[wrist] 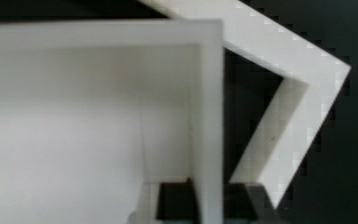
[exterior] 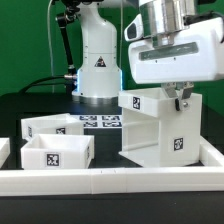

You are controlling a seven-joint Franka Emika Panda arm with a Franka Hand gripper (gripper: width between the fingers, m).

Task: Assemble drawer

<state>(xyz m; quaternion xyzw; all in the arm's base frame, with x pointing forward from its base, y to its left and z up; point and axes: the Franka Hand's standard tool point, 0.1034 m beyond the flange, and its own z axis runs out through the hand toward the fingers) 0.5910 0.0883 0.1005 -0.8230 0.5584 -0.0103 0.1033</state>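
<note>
The drawer's large white hollow shell (exterior: 152, 125) stands at the exterior view's right, with a square tag on its side. My gripper (exterior: 181, 97) reaches down onto the shell's top right edge. In the wrist view my dark fingers (wrist: 179, 202) sit on either side of the shell's thin wall (wrist: 206, 120) and press against it, so my gripper (wrist: 208, 203) is shut on that wall. The two small trays (exterior: 56, 127) (exterior: 57, 152) rest on the table at the exterior view's left, away from the gripper.
Long low white border rails (exterior: 110, 181) run along the front and the exterior view's right side (exterior: 212, 150). A rail corner shows in the wrist view (wrist: 286, 90). The marker board (exterior: 100, 122) lies behind the trays, in front of the arm's base (exterior: 98, 70).
</note>
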